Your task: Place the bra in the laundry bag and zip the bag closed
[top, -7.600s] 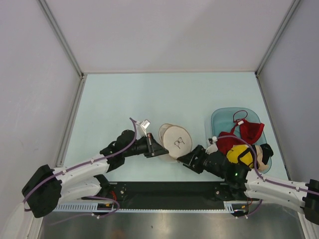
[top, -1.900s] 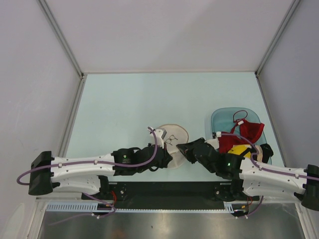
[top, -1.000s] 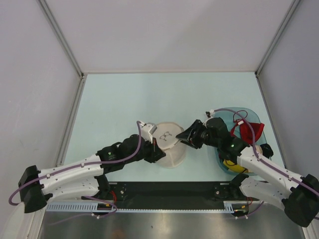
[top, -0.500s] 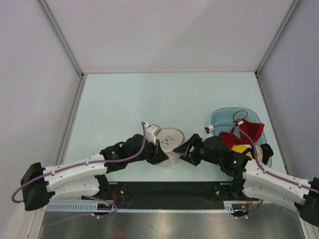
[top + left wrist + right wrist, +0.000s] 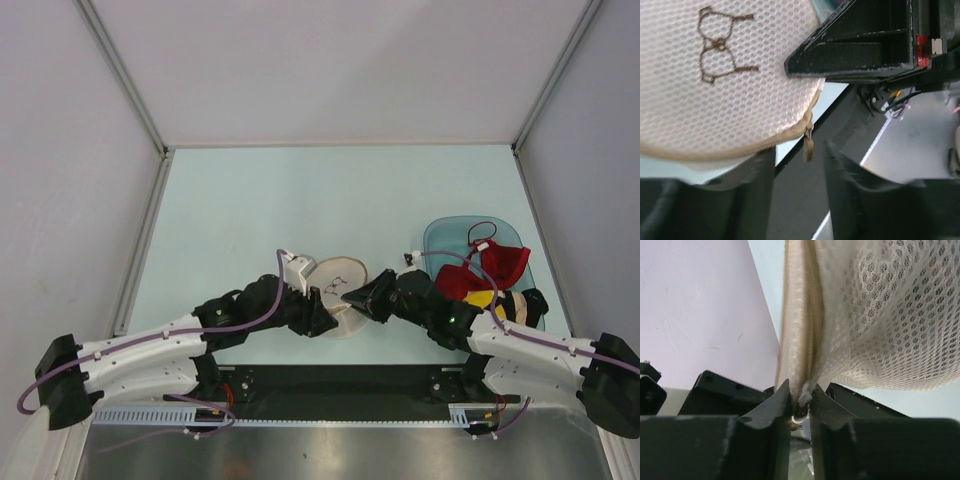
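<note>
At 6 o'clock on the tabletop (image 5: pixel 250 200) sits the laundry bag (image 5: pixel 340 283). Right tool (image 5: pixel 800 396) clamped on its zip rim at 3 o'clock. Left tool (image 5: pixel 799 170) apart at 7 o'clock, zip pull (image 5: pixel 808 146) dangling between, ungripped.

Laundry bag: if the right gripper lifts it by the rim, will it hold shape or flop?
Probably flops: the laundry bag drapes and puckers where the right gripper pinches its rim. Likely light: thin open mesh. The zip pull hangs free and may swing.
</note>
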Tool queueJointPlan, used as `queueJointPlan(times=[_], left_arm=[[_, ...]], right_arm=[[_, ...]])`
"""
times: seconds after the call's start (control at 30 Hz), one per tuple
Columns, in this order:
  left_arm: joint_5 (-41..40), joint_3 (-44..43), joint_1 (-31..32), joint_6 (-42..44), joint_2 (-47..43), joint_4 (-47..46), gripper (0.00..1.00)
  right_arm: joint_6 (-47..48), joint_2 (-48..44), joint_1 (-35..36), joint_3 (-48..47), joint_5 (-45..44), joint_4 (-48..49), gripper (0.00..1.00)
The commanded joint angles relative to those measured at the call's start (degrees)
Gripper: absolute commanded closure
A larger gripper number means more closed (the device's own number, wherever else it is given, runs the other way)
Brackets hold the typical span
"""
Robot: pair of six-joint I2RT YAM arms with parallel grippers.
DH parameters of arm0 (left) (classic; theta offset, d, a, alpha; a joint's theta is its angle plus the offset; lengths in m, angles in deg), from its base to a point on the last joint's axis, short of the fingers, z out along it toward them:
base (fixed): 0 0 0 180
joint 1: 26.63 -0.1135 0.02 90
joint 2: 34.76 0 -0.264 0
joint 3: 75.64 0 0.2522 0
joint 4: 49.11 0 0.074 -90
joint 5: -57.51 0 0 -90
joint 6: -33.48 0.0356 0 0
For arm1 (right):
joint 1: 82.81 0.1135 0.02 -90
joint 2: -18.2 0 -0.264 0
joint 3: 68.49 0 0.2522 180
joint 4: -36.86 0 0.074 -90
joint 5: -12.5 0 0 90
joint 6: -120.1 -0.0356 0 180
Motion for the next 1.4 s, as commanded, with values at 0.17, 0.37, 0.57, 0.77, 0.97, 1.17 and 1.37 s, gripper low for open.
queueJointPlan(times=[0.17,0.37,0.57,0.77,0.97,1.17,1.37], left_arm=[[-4.2,-1.2,-0.3,1.8,-5.4,4.7,0.44],[-2.8,-2.6,-0.2,1.1,-4.4,4.6,0.5],[-1.6,-4.0,-0.2,0.4,-2.7,4.4,0.62],[0.0,-5.2,0.3,0.4,0.9,3.0,0.7],[-4.1,-7.0,0.8,0.2,3.7,5.9,1.0],[-15.3,-7.9,-1.7,-1.2,3.2,17.8,1.0],[-11.9,-2.9,-8.7,1.8,-2.5,17.7,1.0]], right_arm=[[-3.1,-0.9,0.7,-3.4,-3.6,-2.9,0.91],[-3.7,0.1,1.1,-3.8,-4.2,-3.1,0.92],[-3.7,0.6,1.4,-4.0,-4.2,-3.3,0.92],[-4.0,0.9,1.6,-4.3,-4.7,-3.3,0.93],[-3.7,0.2,1.8,-4.6,-4.9,-4.0,0.94],[-1.1,-2.7,1.4,-2.6,-5.3,-4.5,1.0],[3.7,-6.4,-5.2,-1.2,-1.4,-6.7,1.0]])
